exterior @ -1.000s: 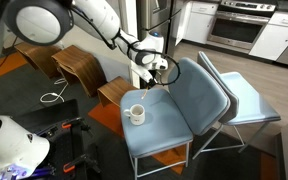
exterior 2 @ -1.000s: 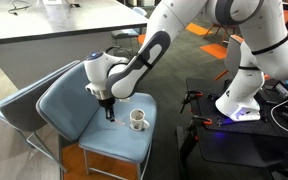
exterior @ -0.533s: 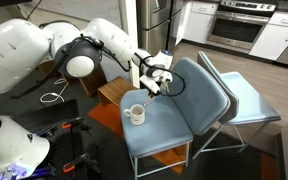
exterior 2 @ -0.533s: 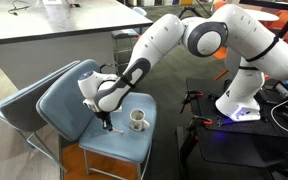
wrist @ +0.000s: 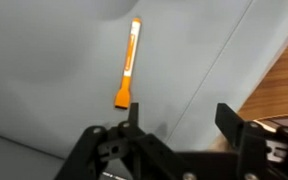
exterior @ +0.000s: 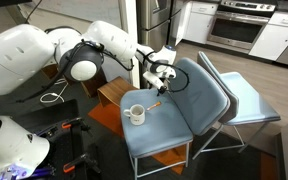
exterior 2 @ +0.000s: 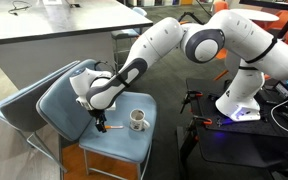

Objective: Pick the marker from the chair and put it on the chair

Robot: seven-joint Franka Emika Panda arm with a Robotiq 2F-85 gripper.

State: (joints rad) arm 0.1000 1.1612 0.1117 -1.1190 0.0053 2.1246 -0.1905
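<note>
Claw (wrist: pixel 180 120) base cropped; marker (wrist: pixel 128 64) apparently lying free.

The light blue-grey chair (exterior: pixel 166 128) carries everything here. Its broad padded seat shows in both exterior views (exterior 2: pixel 119 148) and fills most of the wrist view (wrist: pixel 44 70). Two things rest directly on the seat. The marker (exterior: pixel 154 103) lies flat on the padding, orange in the wrist view (wrist: pixel 127 77), where it runs nearly top to bottom with a slight slant. The white mug (exterior: pixel 136 113) stands upright near it (exterior 2: pixel 138 120), apart from it and closer to the seat's edge.
</note>
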